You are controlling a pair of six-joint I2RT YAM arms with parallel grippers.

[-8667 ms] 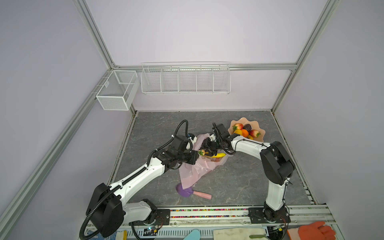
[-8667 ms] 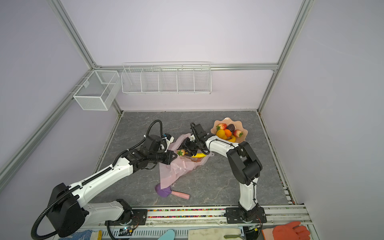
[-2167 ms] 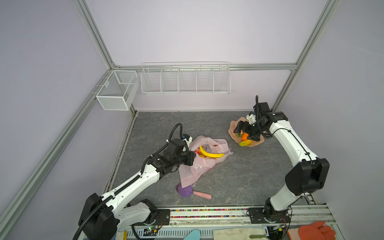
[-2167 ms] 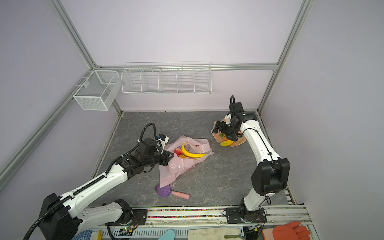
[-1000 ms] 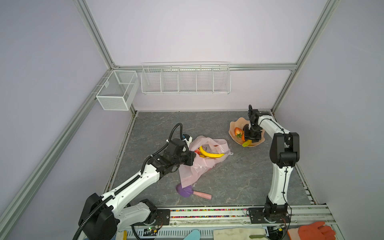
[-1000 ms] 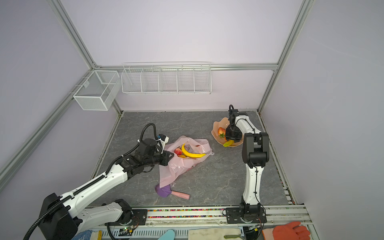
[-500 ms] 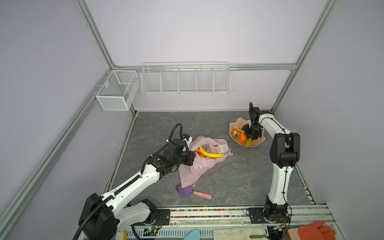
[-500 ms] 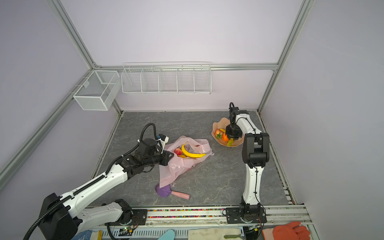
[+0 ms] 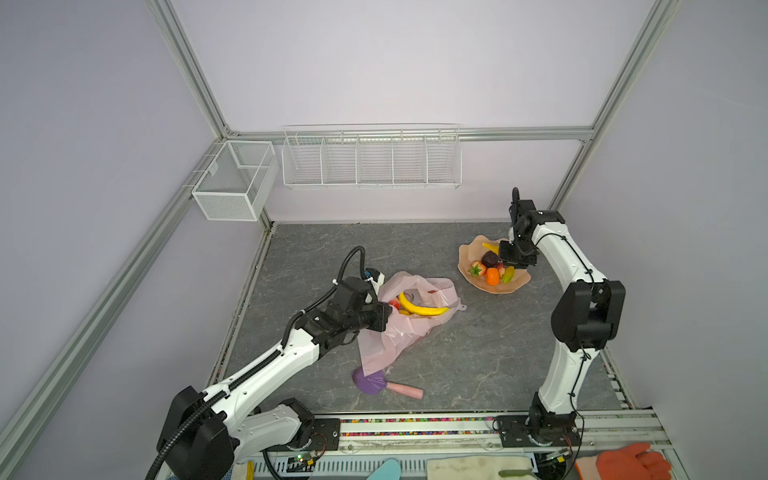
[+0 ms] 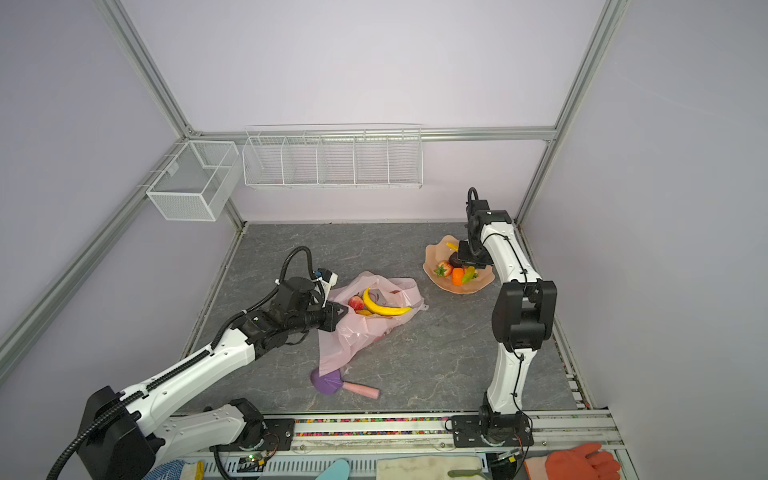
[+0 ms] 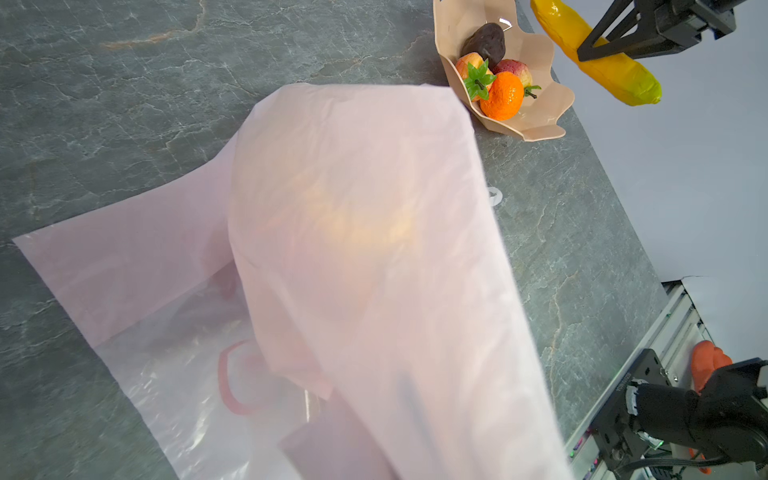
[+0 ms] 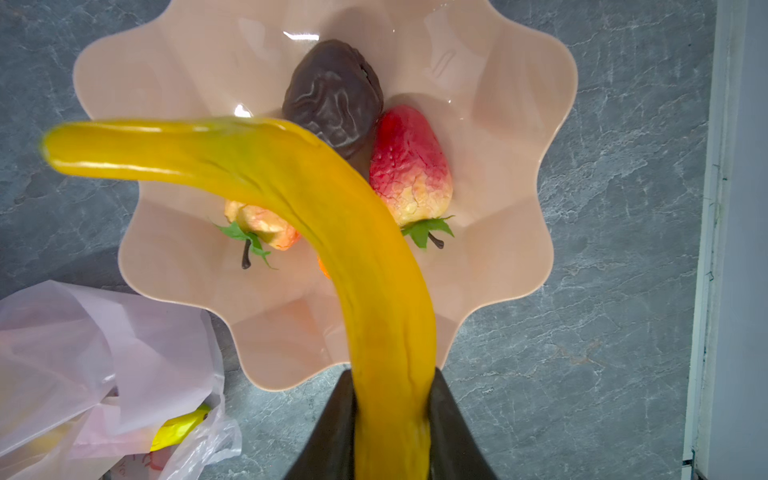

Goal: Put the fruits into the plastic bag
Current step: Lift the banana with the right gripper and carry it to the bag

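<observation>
Close by, my left claw (image 9: 383,319) is pinched tight on the edge of the plastic bag (image 9: 399,336), which lies on the grey worktop (image 9: 478,353) with one banana (image 9: 419,308) inside. Farther back, my right claw (image 12: 392,399) pinches the second banana (image 12: 332,199) up over the wavy bowl (image 9: 467,251). The dark ball (image 12: 332,95), two strawberries (image 12: 409,166) and the orange (image 9: 492,276) sit in that bowl.

Pale-pink plastic bag (image 9: 409,332) holding one banana (image 9: 419,308) lies near the bowl (image 12: 519,124); second banana (image 12: 353,228) hangs above its strawberries (image 12: 409,166), orange (image 11: 500,95), dark ball (image 12: 332,95)
</observation>
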